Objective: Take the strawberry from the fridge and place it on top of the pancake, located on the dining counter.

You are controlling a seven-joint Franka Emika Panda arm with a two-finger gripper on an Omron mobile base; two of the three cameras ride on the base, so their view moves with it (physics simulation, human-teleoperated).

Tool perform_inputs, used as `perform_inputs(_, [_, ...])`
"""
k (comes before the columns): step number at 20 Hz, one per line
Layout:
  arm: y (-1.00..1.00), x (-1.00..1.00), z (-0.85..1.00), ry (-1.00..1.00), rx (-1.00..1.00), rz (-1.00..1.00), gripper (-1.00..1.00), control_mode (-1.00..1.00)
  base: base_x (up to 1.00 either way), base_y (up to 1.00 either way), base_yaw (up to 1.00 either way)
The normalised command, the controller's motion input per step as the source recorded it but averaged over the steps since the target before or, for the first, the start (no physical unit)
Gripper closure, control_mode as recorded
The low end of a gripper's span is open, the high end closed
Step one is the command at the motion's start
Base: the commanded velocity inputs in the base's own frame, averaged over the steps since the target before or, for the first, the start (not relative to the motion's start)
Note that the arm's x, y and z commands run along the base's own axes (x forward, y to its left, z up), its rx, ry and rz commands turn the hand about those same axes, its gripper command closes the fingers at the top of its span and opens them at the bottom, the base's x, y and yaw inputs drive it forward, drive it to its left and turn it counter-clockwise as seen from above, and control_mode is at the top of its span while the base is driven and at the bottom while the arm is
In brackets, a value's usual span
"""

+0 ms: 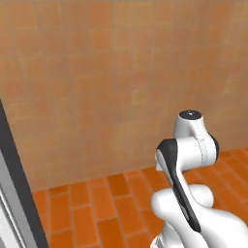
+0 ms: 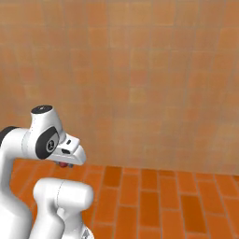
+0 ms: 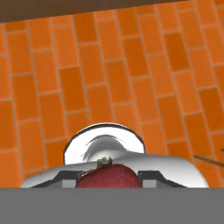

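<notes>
The strawberry (image 3: 109, 176), red with a small green stem, sits pinched between my gripper (image 3: 109, 178) fingers at the bottom of the hand view, above the orange tiled floor. In the right base view, my gripper (image 2: 65, 163) hangs under the folded hand at the left, pointing down, with a speck of red strawberry (image 2: 62, 164) in it. The arm is folded in close to the base. The pancake and the dining counter are out of view.
A tan tiled wall (image 1: 121, 82) stands straight ahead, with orange brick floor (image 2: 154, 200) at its foot. A tall grey slab with a dark edge (image 1: 12, 193) rises at the far left; I cannot tell whether it is the fridge. A dark brown strip (image 3: 87, 8) crosses the hand view's top.
</notes>
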Motion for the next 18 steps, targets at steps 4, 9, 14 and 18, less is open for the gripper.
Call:
perform_inputs(4, [0.0,0.0,0.0,0.0,0.0,0.0,1.0,1.0,0.81,-0.33,-0.03])
perform_inputs(9, [0.0,0.0,0.0,0.0,0.0,0.0,1.0,1.0,0.83,-0.4,-0.12])
perform_inputs(14, [0.0,0.0,0.0,0.0,0.0,0.0,1.0,1.0,0.88,-0.37,-0.3])
perform_inputs(18, [0.0,0.0,0.0,0.0,0.0,0.0,1.0,1.0,0.91,-0.22,-0.45])
